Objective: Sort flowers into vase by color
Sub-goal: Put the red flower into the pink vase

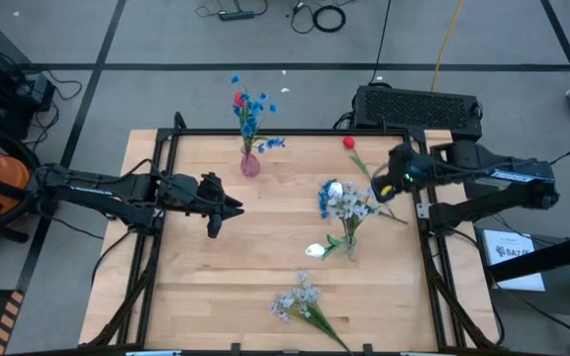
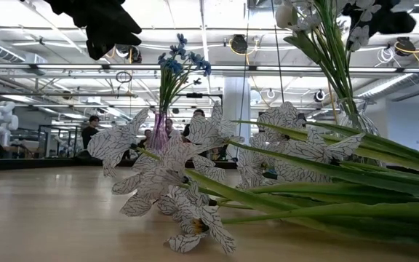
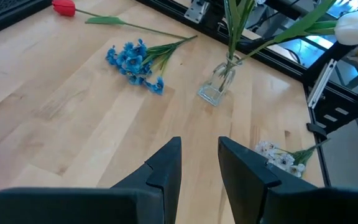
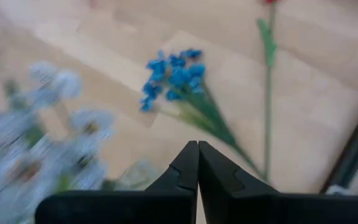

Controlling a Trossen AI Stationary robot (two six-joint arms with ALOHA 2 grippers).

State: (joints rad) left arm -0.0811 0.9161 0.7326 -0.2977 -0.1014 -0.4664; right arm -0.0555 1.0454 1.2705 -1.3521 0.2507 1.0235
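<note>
From above, my left gripper [image 1: 228, 206] hangs over the bare middle-left of the table [image 1: 166, 287], and my right gripper [image 1: 384, 188] sits at the right edge, just beside the loose flowers. A pink vase [image 1: 250, 164] at the back holds a blue spray with a red bud [image 1: 248, 111]. A clear vase [image 1: 348, 240] right of centre holds pale sprays and a white tulip [image 1: 316, 250] that leans out low. A red tulip [image 1: 349, 144] lies flat near the back right, its green stem running toward my right gripper. A blue spray [image 1: 328, 200] lies by the clear vase, and a pale lavender-white spray [image 1: 301, 300] lies near the front edge.

From table height, that pale spray [image 2: 173, 182] fills the foreground: papery, dark-veined petals on long green stems. The pink vase [image 2: 158, 135] stands behind it, blue blossoms on top.

My left wrist shows my 2 fingers [image 3: 166, 168] parted with nothing between them; beyond lie the blue spray [image 3: 134, 62], the red tulip [image 3: 64, 7] and the clear vase [image 3: 218, 87].

My right wrist shows my fingers [image 4: 185, 168] pressed together, empty, above the blue spray [image 4: 173, 78] with its green stems
</note>
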